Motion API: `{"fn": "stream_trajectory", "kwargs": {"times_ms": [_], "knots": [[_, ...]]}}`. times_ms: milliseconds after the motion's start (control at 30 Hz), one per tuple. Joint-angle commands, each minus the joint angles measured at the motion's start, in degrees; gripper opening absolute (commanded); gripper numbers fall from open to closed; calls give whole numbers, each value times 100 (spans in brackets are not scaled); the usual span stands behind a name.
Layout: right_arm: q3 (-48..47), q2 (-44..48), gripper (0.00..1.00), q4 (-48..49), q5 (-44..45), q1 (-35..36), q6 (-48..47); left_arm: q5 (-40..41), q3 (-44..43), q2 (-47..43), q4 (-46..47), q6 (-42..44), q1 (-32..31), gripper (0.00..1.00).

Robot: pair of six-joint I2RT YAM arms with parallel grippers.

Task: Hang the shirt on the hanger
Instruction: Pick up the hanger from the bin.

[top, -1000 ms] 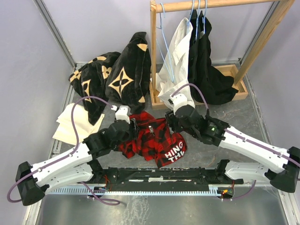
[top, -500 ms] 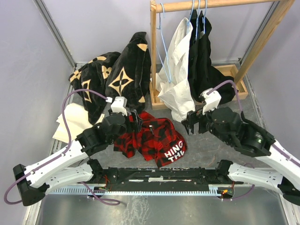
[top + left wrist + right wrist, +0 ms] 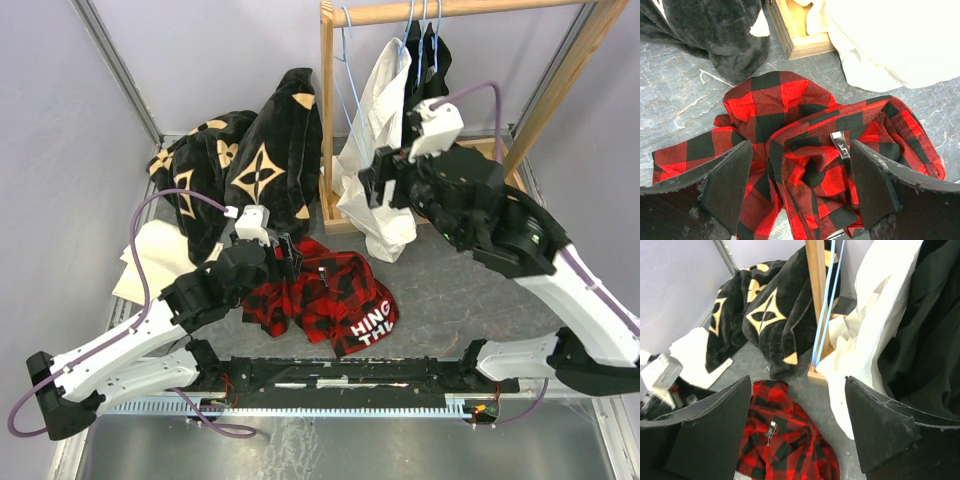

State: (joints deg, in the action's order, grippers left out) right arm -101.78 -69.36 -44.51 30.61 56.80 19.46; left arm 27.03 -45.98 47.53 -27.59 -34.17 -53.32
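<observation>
While the wooden rail point(image 3: 450, 10) at the back carries the bare hanger point(image 3: 345, 90), the shirt point(image 3: 325, 295) lies crumpled and unhung on the table point(image 3: 450, 300) just before the rail's base, with open surface to its right, and the left gripper point(image 3: 800, 185) above it and the raised right gripper point(image 3: 797, 432) both gape wide, holding nothing.

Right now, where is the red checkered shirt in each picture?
Top external: shirt sits low in the middle.
Left wrist: shirt fills the middle and bottom.
Right wrist: shirt is at the bottom, left of middle.
Shared landmark: the white shirt, just beyond it in every view.
</observation>
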Motion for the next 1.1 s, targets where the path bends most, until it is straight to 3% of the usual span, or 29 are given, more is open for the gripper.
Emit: {"fn": "stream_trajectory", "kwargs": {"times_ms": [0,200,533,867,1000,1067], "knots": [[-680,-575,80,253,328,-261,-294,214,-234,-191,54,117,29,84],[-1206,-1356,76,249,-108,-799,-425,294,-207,-363,-63,117,24,83],[-1027,-1913,59,653,-1371,-1520,-92,320,-143,-628,-221,14,28,83],[-98,-1464,23,1075,-1290,-1564,-151,345,63,-956,-285,-203,24,82],[-2,-1246,3,1131,-1365,-1565,-203,343,44,-929,-295,-195,23,82],[-64,-1183,0,1091,-1382,-1561,-220,332,29,-912,-291,-191,25,82]]}}
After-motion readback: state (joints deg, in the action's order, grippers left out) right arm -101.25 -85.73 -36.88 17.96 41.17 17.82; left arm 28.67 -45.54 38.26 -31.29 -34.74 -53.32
